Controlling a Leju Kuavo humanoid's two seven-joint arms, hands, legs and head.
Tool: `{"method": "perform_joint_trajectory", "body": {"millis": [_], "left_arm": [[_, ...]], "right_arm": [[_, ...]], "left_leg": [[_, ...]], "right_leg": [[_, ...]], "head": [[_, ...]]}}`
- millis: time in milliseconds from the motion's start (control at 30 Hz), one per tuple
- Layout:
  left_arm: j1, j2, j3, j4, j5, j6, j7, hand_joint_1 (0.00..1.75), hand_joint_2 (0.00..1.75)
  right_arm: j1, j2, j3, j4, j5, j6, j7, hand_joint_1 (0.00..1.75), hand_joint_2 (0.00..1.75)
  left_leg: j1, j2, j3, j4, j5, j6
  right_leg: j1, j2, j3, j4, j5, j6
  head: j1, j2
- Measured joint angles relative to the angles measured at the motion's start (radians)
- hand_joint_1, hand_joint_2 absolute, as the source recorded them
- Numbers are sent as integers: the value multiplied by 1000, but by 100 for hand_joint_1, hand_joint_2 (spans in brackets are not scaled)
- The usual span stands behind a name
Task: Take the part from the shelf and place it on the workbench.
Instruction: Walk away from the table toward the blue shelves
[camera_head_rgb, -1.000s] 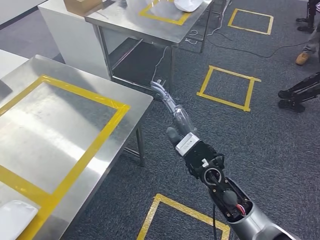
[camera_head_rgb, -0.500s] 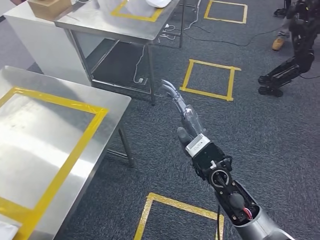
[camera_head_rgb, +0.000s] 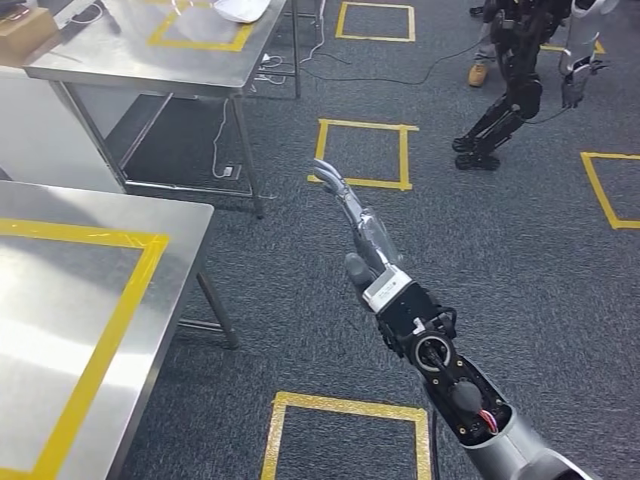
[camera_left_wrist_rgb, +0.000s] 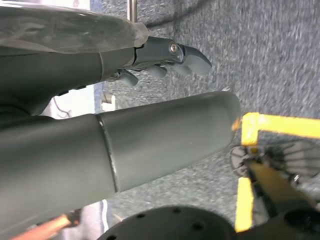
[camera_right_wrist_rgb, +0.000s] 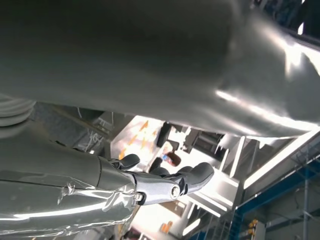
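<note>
- Swinging right since a second ago, my whole head view has shifted: the near steel table (camera_head_rgb: 90, 300) with its yellow tape outline has slid toward the left edge of the picture, and more of another robot (camera_head_rgb: 521, 70) has come into sight at the top right. That is my camera turning, not the furniture moving.
- My right hand (camera_head_rgb: 355, 215) still reaches forward over the grey carpet (camera_head_rgb: 528, 300), fingers extended and a little apart, nothing held.
- From the right wrist camera I see those same fingers (camera_right_wrist_rgb: 181, 182) stretched out straight and bare against bright ceiling lights.
- My left hand (camera_left_wrist_rgb: 151, 65) hangs over the carpet beside a yellow floor marking (camera_left_wrist_rgb: 279, 125); its thumb and fingers lie straight and apart, holding nothing.
- I cannot tell where the part is. A white object (camera_head_rgb: 241, 8) lies at the far edge of the far steel table (camera_head_rgb: 151, 60), inside its yellow outline, but I cannot make out what it is.
- A brown box (camera_head_rgb: 23, 30) sits at that table's left corner.
</note>
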Motion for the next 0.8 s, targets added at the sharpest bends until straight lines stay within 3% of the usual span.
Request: {"method": "perform_joint_trajectory", "body": {"millis": [67, 133, 167, 200, 267, 333, 400, 467, 533, 600, 667, 700, 733, 800], "left_arm": [[2, -3, 0, 0, -5, -13, 7, 0, 0], [4, -4, -1, 0, -6, -17, 10, 0, 0], [5, -4, -1, 0, -6, -18, 10, 0, 0], [5, -4, -1, 0, -6, -19, 10, 0, 0], [3, -4, -1, 0, -5, -21, 10, 0, 0], [2, -4, -1, 0, -5, -23, 10, 0, 0], [1, -3, -1, 0, -5, -24, 10, 0, 0], [0, -3, -1, 0, -4, -24, 10, 0, 0], [0, -3, -1, 0, -4, -24, 10, 0, 0], [1, -3, -1, 0, -4, -24, 10, 0, 0], [3, -3, -1, 0, -3, -24, 10, 0, 0], [4, -3, -1, 0, -3, -24, 10, 0, 0], [4, -3, -1, 0, -3, -24, 10, 0, 0], [5, 0, -1, 0, -3, -24, 11, 0, 0]], "right_arm": [[-3, 0, -3, -1, 0, 1, 0, 0, 0], [-3, 0, -5, -2, 0, 1, 0, 0, 0], [-3, 0, -6, -2, 0, 1, 0, 0, 0], [-2, 0, -6, -2, 0, 2, 0, 0, 0], [-3, 0, -6, -2, 0, 2, 0, 0, 0], [-5, 0, -7, -2, 0, 3, -1, 0, 0], [-6, 0, -6, -3, 0, 4, -1, 0, 0], [-5, 0, -6, -4, 0, 7, -1, 0, 0], [-7, 0, -6, -6, 0, 10, -2, 0, 0], [-8, 0, -5, -7, 0, 10, -3, 0, 0], [-6, 0, -5, -7, 0, 10, -4, 0, 0], [-5, 0, -5, -7, 0, 10, -4, 0, 0], [-5, 0, -5, -7, 0, 10, -4, 0, 0], [-5, 0, -5, -7, 0, 10, -4, 0, 0]], "left_leg": [[0, 22, 2, -5, 2, 11], [-3, 43, 2, -4, 0, 16], [-3, 54, 2, -4, 0, 16], [-3, 64, 3, -4, -1, 15], [-3, 82, 7, -3, -4, 10], [-7, 98, 12, -1, -10, 1], [-13, 112, 14, 1, -13, -9], [-10, 122, 17, 2, -17, -19], [-5, 93, 1, 45, -49, -30], [-3, 50, -59, 173, -115, -34], [-4, 35, -124, 299, -158, -35], [-4, 33, -136, 315, -151, -33], [-4, 30, -128, 287, -125, -30], [-4, 5, -67, 144, -46, -20]], "right_leg": [[0, -50, -45, 101, -59, 8], [-2, -75, -110, 243, -123, 15], [-4, -79, -128, 283, -134, 18], [-6, -82, -128, 285, -125, 20], [-9, -97, -68, 175, -64, 19], [-6, -134, 1, 39, -16, 12], [0, -146, 21, -9, -7, 0], [1, -122, 19, -13, -2, -14], [-1, -103, 20, -19, 4, -25], [-2, -86, 20, -21, 7, -32], [0, -65, 18, -21, 7, -36], [1, -53, 18, -21, 7, -37], [1, -40, 19, -20, 8, -37], [1, -16, 21, -20, 8, -35]], "head": [[11, 0], [20, 0], [22, 0], [23, 0], [29, 0], [36, 0], [33, 0], [25, 0], [18, 0], [6, 0], [-1, 0], [-2, 0], [-3, 0], [-5, 0]]}}
